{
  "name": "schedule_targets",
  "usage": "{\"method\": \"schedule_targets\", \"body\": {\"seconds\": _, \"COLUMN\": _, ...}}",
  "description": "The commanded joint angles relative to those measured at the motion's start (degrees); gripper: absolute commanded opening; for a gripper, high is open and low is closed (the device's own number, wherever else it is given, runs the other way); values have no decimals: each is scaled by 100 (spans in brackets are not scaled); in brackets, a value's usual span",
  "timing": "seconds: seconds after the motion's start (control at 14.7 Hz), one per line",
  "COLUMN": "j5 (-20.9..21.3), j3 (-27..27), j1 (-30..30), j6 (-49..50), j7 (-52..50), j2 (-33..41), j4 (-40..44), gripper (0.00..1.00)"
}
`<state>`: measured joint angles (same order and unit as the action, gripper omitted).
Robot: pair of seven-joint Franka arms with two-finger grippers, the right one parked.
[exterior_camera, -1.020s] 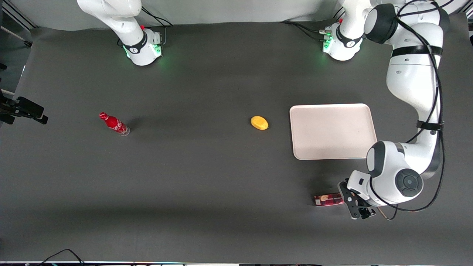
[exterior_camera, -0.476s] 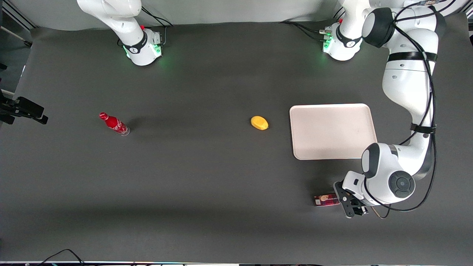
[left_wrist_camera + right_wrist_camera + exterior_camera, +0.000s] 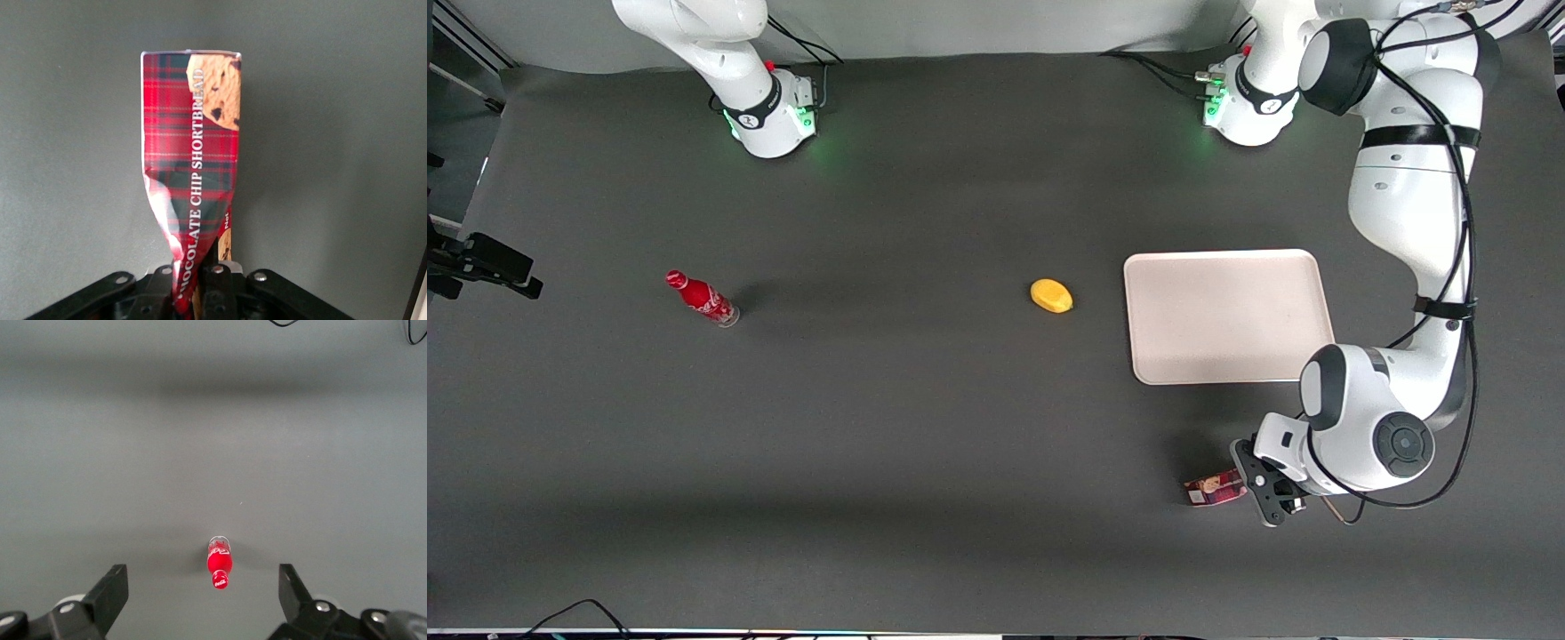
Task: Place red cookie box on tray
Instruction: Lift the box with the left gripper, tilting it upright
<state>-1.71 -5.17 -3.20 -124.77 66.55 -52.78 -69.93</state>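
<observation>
Red cookie box (image 3: 193, 167) crushed in the gripper's (image 3: 200, 277) pinch (long axis straight out from the fingers).

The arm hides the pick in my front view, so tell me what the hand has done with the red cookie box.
Observer: In the left wrist view, the hand is shut on one end of the red cookie box.
Operator: Report the state of the cardboard.
Observer: It is crumpled and twisted where the hand pinches it. The free end looks flat and square.
Operator: Confirm it is the right box.
Observer: It has a red tartan print, a cookie picture at the free end, and the lettering "CHOCOLATE CHIP SHORTBREAD" along its length.
</observation>
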Motion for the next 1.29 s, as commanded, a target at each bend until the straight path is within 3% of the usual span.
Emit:
{"method": "schedule_targets", "body": {"seconds": 0.0, "j5": -111, "j3": 51, "j1": -14, "j6": 41, "j7": -281, "j2": 258, "j4": -12, "gripper": 0}}
{"method": "schedule_targets", "body": {"seconds": 0.2, "j5": -111, "j3": 51, "j1": 30, "j6": 190, "j7": -1166, "j2": 609, "j4": -21, "gripper": 0}}
{"method": "schedule_targets", "body": {"seconds": 0.41, "j5": -76, "j3": 51, "j1": 48, "j6": 1005, "j7": -2756, "j2": 1136, "j4": 32, "gripper": 0}}
{"method": "schedule_targets", "body": {"seconds": 0.82, "j5": -111, "j3": 138, "j1": 249, "j6": 2393, "j7": -4639, "j2": 2147, "j4": 23, "gripper": 0}}
{"method": "schedule_targets", "body": {"seconds": 1.02, "j5": -58, "j3": 463, "j1": 259, "j6": 3080, "j7": -4809, "j2": 2604, "j4": -73, "gripper": 0}}
{"method": "schedule_targets", "body": {"seconds": 1.22, "j5": -23, "j3": 666, "j1": 267, "j6": 3065, "j7": -4809, "j2": 3157, "j4": -835, "gripper": 0}}
